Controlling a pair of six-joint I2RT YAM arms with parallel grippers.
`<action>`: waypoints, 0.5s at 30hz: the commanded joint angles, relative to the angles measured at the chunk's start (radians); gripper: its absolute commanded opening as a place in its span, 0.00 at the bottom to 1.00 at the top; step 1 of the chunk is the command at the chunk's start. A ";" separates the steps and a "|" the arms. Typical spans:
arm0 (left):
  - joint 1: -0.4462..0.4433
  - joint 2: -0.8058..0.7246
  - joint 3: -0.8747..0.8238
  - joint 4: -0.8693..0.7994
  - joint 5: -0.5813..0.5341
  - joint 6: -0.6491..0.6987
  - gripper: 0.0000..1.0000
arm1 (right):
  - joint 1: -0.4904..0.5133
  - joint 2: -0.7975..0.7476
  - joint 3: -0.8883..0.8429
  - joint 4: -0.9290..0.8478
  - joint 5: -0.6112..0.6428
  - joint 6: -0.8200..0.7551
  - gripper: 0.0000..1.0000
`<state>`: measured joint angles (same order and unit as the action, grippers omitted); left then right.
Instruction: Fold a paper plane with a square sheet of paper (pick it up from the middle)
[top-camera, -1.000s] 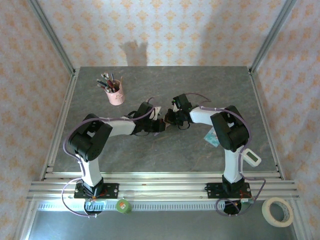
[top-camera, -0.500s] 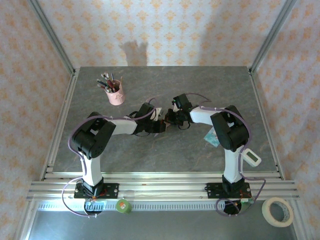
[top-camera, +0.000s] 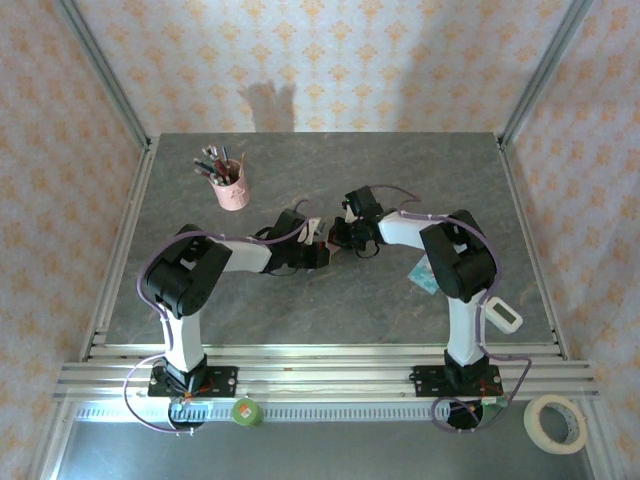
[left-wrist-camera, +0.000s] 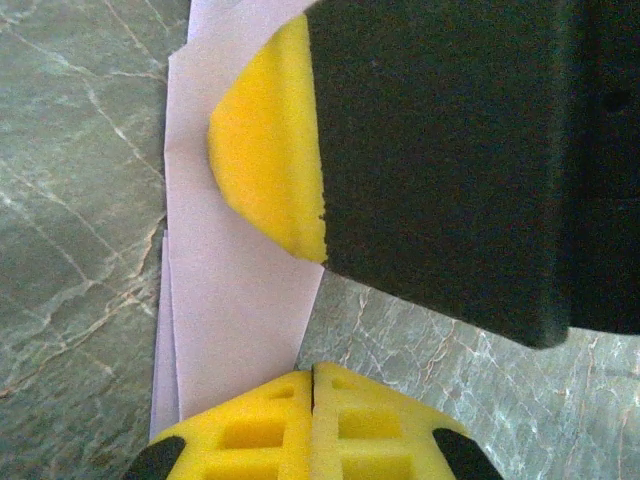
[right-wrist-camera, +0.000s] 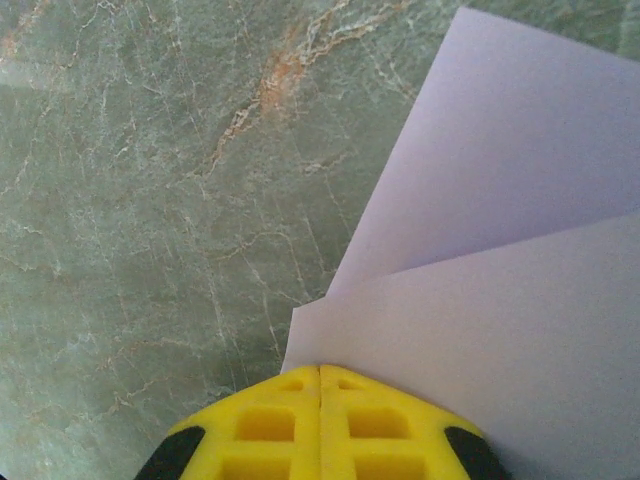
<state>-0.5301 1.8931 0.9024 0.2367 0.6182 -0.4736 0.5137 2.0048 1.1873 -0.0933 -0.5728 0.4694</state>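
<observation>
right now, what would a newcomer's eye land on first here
The shut left gripper and shut right gripper, tip to tip at the folded lilac paper in the middle of the table. After that, the pink pen cup at the far left, and a small teal packet beside the right arm.

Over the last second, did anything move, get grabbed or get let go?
The left arm swung its elbow slightly toward the table's centre, and its wrist barely shifted. The left gripper just closed on the paper, and nothing was released: the right gripper stays shut, tips at the paper. The right arm, cup, packet and tape are unchanged.
</observation>
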 joint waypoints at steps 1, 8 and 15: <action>0.018 -0.003 -0.053 -0.067 0.008 -0.009 0.04 | -0.010 0.096 -0.021 -0.159 0.156 -0.048 0.00; 0.041 -0.044 -0.114 -0.030 0.064 -0.036 0.04 | -0.016 0.117 -0.011 -0.206 0.203 -0.083 0.00; 0.049 -0.076 -0.164 -0.048 0.095 -0.010 0.03 | -0.018 0.130 0.002 -0.215 0.208 -0.095 0.00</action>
<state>-0.4828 1.8328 0.7837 0.3111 0.6815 -0.4988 0.5137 2.0232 1.2331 -0.1604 -0.5652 0.4065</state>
